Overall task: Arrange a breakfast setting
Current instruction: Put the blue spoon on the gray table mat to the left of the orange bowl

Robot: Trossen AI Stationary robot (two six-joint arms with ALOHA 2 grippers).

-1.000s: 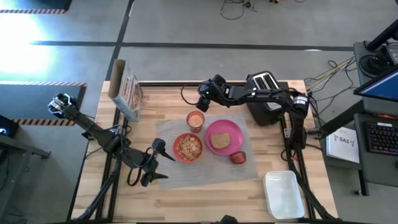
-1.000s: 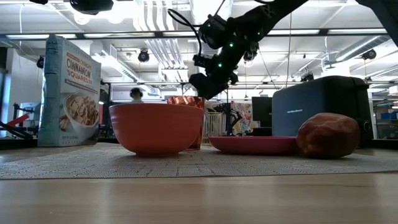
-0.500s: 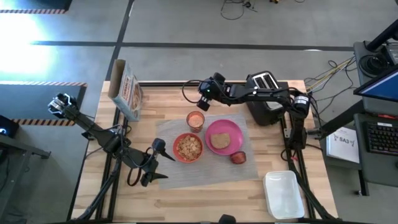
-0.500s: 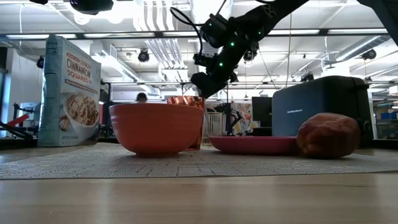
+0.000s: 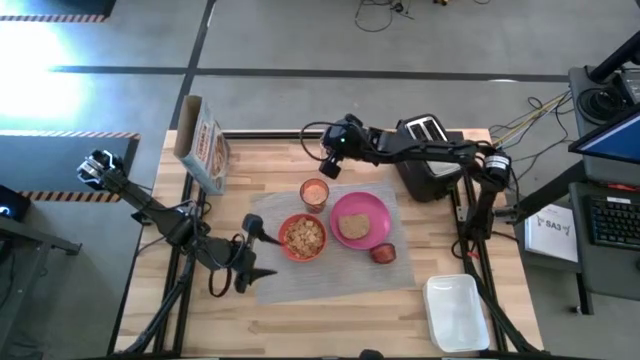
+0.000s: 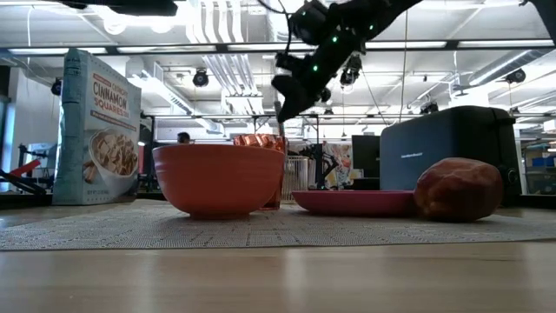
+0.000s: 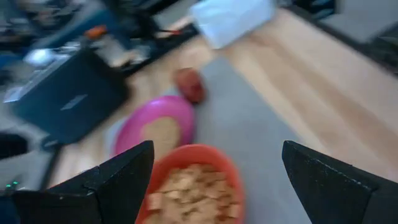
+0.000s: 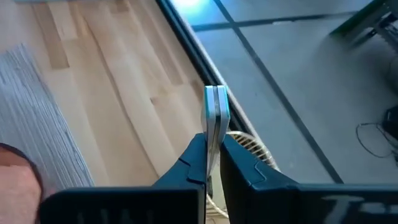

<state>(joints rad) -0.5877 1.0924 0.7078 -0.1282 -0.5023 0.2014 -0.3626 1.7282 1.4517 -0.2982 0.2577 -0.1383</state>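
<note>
On the grey placemat point(image 5: 330, 270) stand the orange cup point(image 5: 315, 192), the red-orange bowl point(image 5: 302, 237) filled with cereal, and the pink plate point(image 5: 372, 212) with the toast point(image 5: 352, 227) on it. The dark-red item point(image 5: 383, 253) lies beside the plate. My right gripper point(image 5: 333, 160) hangs above the table just beyond the cup, shut on the metal spoon point(image 8: 216, 115). My left gripper point(image 7: 214, 168) stands open at the placemat's left edge, facing the bowl point(image 7: 189, 190). My right gripper pinches a thin flat metal part of the spoon point(image 8: 214, 134) between its two fingers. That part shows edge-on and sticks out past the fingertips point(image 8: 198, 149). The gripper slants down from the table's right. The spoon is being drawn up out of the wire holder beyond the cup; which end is held I cannot tell.
A cereal box point(image 5: 203, 145) stands at the far left of the table and a black toaster point(image 5: 428, 160) at the far right. A white container point(image 5: 455, 312) sits at the near right corner. Bare wood lies along the near edge.
My right gripper has shut on the spoon and risen, drawing a little toward the table's far edge, away from the cup. My left gripper has turned a little on the spot toward the bowl.
</note>
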